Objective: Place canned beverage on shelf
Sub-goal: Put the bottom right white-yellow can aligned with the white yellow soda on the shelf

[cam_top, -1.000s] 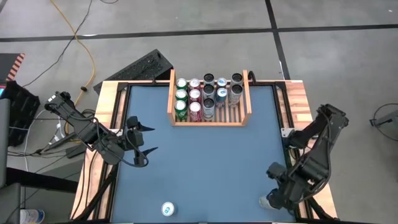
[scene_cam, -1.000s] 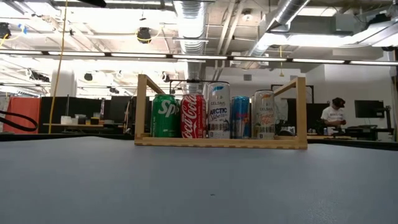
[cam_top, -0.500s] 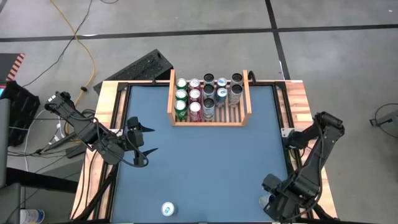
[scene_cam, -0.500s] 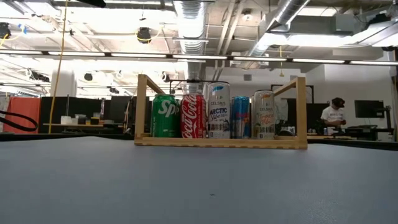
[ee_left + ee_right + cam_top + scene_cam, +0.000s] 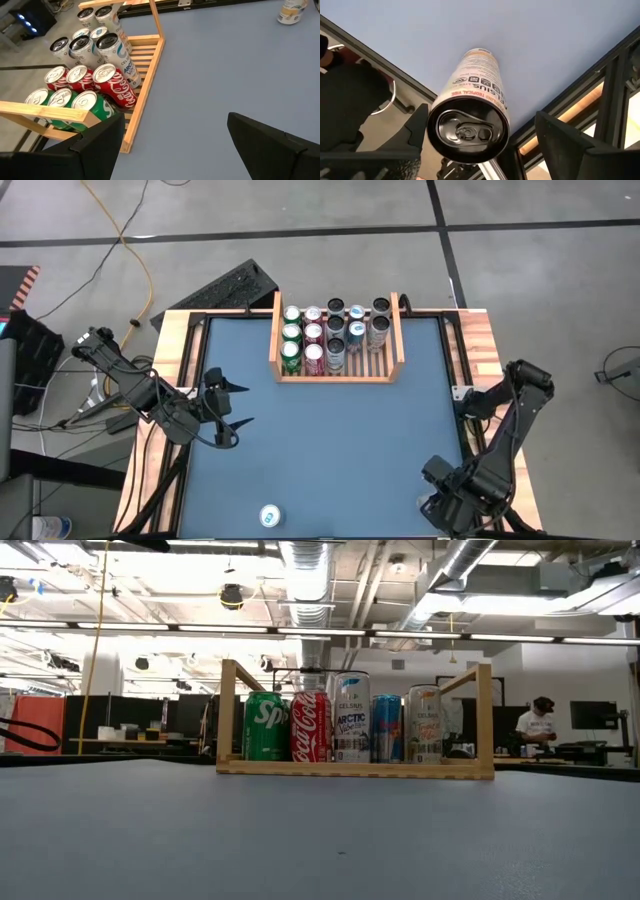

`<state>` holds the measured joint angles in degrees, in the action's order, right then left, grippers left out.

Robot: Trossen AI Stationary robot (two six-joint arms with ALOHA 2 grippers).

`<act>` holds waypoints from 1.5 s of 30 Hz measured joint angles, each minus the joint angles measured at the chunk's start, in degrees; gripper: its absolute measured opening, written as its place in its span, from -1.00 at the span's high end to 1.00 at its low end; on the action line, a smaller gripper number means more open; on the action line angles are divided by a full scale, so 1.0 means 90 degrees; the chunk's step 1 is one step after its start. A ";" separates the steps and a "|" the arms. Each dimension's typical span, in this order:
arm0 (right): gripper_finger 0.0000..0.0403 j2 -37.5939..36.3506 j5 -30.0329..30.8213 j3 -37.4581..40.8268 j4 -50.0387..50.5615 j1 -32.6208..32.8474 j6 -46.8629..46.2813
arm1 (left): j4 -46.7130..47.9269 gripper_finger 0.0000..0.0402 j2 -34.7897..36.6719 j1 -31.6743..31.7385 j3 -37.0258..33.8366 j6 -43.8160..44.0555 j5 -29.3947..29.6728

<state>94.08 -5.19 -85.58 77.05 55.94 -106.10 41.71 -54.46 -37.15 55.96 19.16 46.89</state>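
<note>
Light-wood slatted shelf (image 5: 397, 340) with low side walls at far centre of blue table top (image 5: 330, 440), packed with upright cans: green cans (image 5: 291, 345) in left column, red cans (image 5: 313, 345) next, then taller silver-and-blue cans (image 5: 345, 330) and grey cans (image 5: 379, 320) toward right. Front row in low view: green, red, white-blue, blue, silver-orange, left to right.

Left gripper (image 5: 228, 408) over left side of table, well apart from shelf, dark fingers (image 5: 270, 140) spread wide, holding nothing; front corner of shelf in sight between them in left wrist view.

Right gripper (image 5: 435, 505) at near right corner of table, right at table edge. Fingers (image 5: 565, 137) spread either side of tall slim white-and-orange can with black top (image 5: 470, 122), which stands on blue surface just inside black edge rail; gaps visible on both sides, no contact seen. Same can partly hidden under right arm in high view.

Another small white-and-blue can (image 5: 269, 516) upright at near edge, left of centre, clear of both grippers, well apart from shelf.

Person (image 5: 540, 720) in background room, far right, low view.
</note>
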 joint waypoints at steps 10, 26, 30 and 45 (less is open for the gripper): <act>-0.29 0.0000 -0.0087 0.0497 -0.1005 0.0034 0.0005 | 0.0000 -0.70 0.0000 -0.0002 0.0000 0.0005 0.0002; 0.28 -0.0007 -0.0097 0.0587 -0.0757 0.0119 0.0277 | 0.0000 -0.70 0.0000 -0.0001 0.0000 0.0087 0.0005; 0.28 -0.0007 -0.0065 0.0587 -0.0751 0.0096 0.0411 | 0.0000 -0.70 0.0000 0.0000 0.0000 0.0090 0.0002; 0.47 0.0010 0.0603 0.0599 -0.0131 -0.1586 0.4002 | 0.0005 -0.70 0.0000 0.0000 0.0000 -0.0049 0.0000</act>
<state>94.17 0.24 -80.18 75.87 41.66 -70.09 41.76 -54.46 -37.15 55.96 18.72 46.90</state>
